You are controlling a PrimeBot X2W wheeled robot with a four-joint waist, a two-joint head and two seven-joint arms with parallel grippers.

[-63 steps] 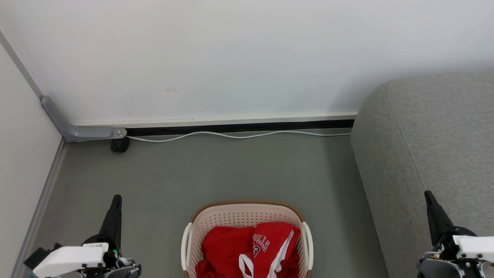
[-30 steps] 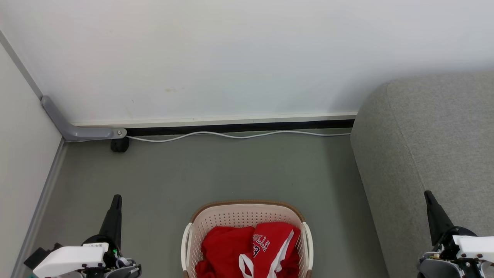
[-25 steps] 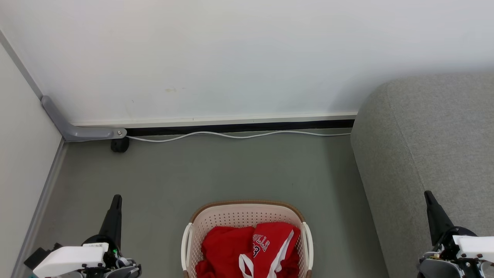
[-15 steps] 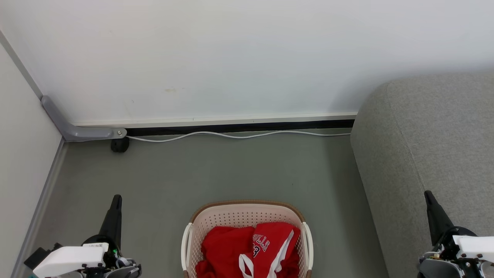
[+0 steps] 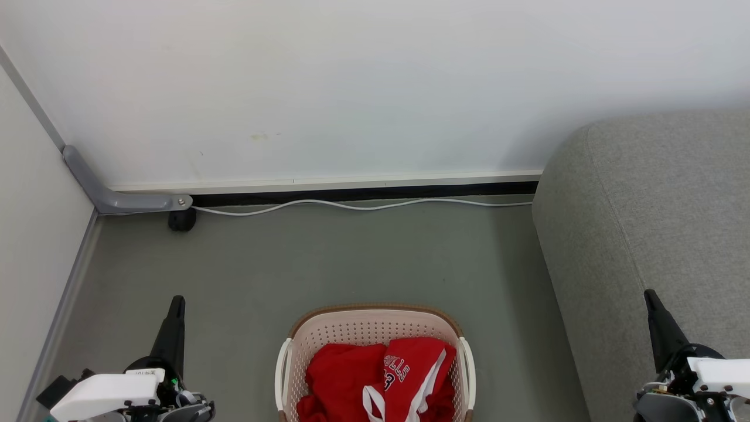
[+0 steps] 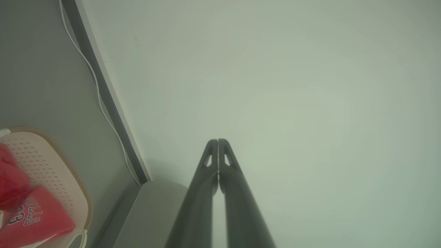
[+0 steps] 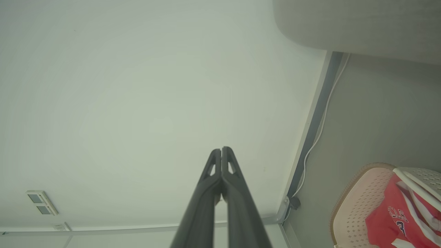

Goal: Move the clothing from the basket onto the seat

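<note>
- Clothing (image 5: 351,375) lies heaped in the basket (image 5: 369,322), which stands on the floor (image 5: 328,258) just left of the seat (image 5: 656,223); the visible part of the seat carries nothing red.
- Left gripper (image 5: 177,302) and right gripper (image 5: 649,295) are both clenched and empty, one on either side of the basket and apart from it.
- Step in hand, by my judgement: the first pick, not yet begun.
- Next move calls for spreading one gripper's jaws, lowering into the heap and pinching a garment.

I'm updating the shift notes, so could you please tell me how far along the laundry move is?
Nothing looks done: the lettered jersey and the plain red garment both lie in the basket. Nothing is in hand: the left gripper and right gripper are shut and empty. Left to do: both garments onto the grey sofa.
</note>
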